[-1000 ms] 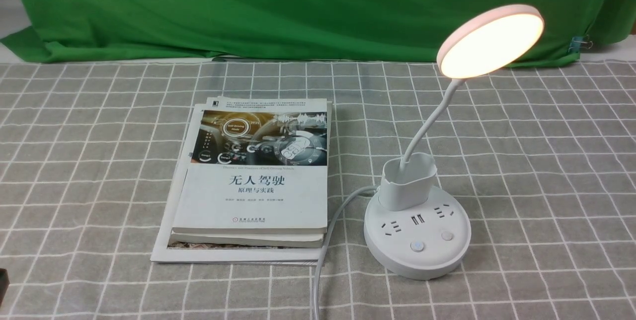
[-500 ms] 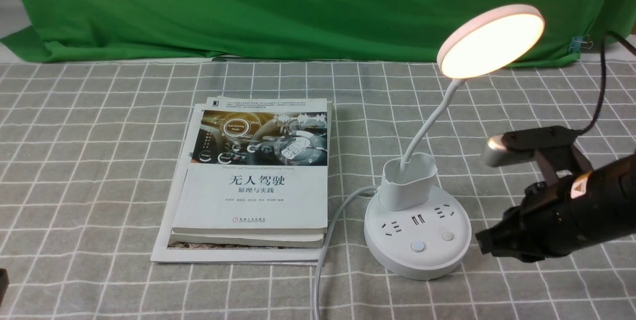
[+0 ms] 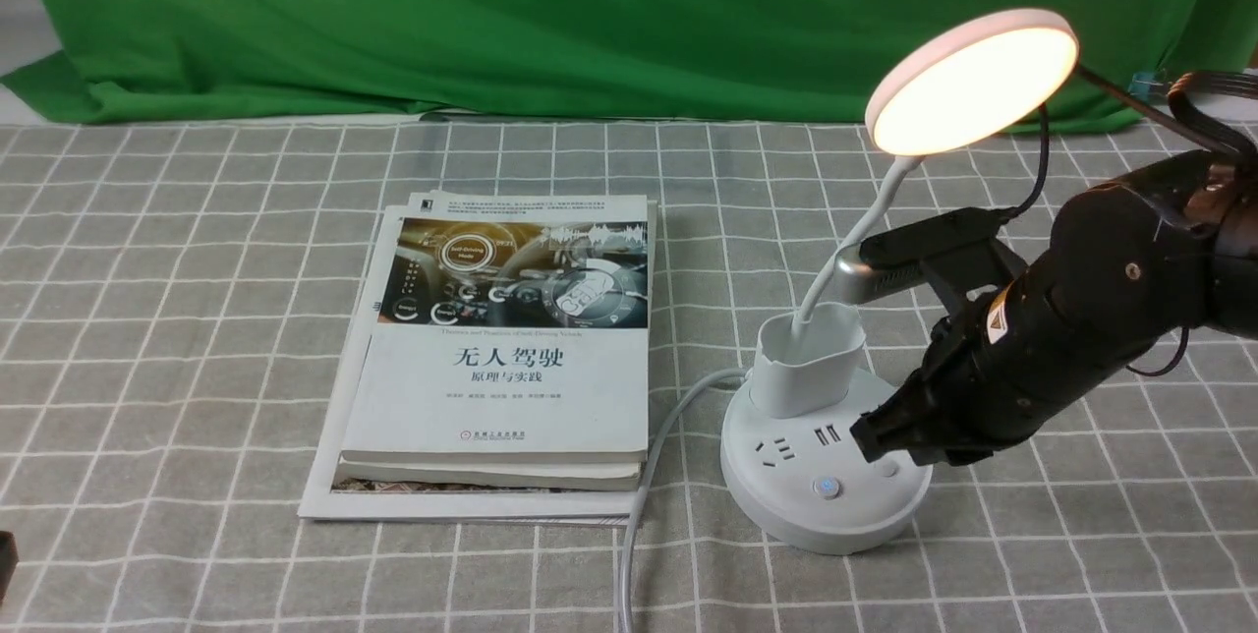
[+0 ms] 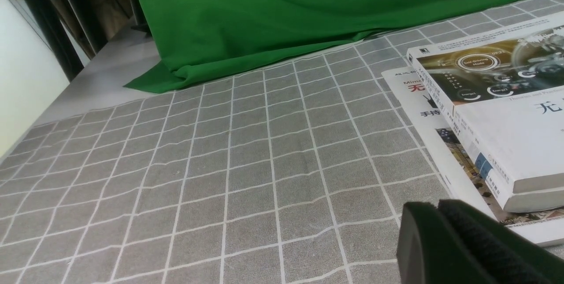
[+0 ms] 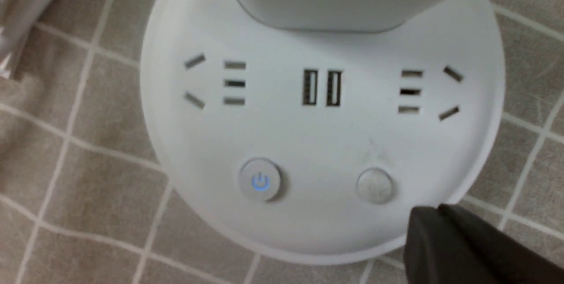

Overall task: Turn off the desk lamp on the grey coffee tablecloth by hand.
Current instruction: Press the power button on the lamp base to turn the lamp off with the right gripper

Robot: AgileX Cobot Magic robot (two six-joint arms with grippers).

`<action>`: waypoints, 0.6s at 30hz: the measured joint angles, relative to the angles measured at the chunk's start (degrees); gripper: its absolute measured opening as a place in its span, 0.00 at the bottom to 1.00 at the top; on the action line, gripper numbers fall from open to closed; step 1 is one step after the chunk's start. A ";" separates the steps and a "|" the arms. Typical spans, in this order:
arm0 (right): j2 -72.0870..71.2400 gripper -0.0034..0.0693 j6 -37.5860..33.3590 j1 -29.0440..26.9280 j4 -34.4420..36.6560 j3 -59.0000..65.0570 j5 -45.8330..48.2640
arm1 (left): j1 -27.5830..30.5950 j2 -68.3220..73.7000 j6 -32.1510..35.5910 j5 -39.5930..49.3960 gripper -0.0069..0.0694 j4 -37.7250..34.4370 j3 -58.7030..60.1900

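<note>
Desk lamp (image 3: 835,279) leans rightward along its upright neck, disc glowing; right end effector (image 5: 440,207) hovers, fingers pressed together.

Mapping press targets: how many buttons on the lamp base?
2: a power-marked one at its left front, and a plain one at its right front.

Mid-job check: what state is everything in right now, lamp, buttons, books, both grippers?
Lamp: lit, upright on the cloth, neck bent
Blue-marked button: symbol glowing blue
Plain button: no glow seen
Books: closed, stacked
Left gripper: shut
Right gripper: shut, over the lamp base's edge
</note>
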 joint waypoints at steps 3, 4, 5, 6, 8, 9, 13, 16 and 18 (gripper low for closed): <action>0.80 0.10 0.05 0.00 0.15 0.00 -1.10 | 0.00 0.00 0.00 0.00 0.12 0.00 0.00; 1.06 0.10 0.05 0.00 0.46 0.00 -1.62 | 0.00 0.00 0.00 0.00 0.12 0.00 0.00; 1.51 0.09 0.05 0.00 0.81 0.00 -2.50 | 0.00 0.00 0.00 0.00 0.12 0.00 0.00; 1.92 0.09 -0.04 0.00 1.51 0.00 -3.15 | 0.00 0.00 0.00 0.00 0.12 0.00 0.00; 3.16 0.09 -0.78 0.00 3.77 -0.04 -4.37 | 0.00 0.00 0.00 0.00 0.12 0.00 0.00; 3.99 0.09 -1.54 0.00 4.91 -0.11 -4.43 | 0.00 0.00 0.00 0.00 0.12 0.00 0.00; 5.79 0.10 -2.89 0.00 6.41 -0.93 -3.07 | 0.00 0.00 0.00 0.05 0.12 0.00 0.00; 5.92 0.10 -3.02 0.00 6.45 -1.46 -2.42 | 0.00 0.00 0.00 0.05 0.12 0.00 0.00; 5.47 0.10 -3.02 0.00 6.52 -1.83 -2.15 | 0.00 0.00 0.00 0.05 0.12 0.00 0.00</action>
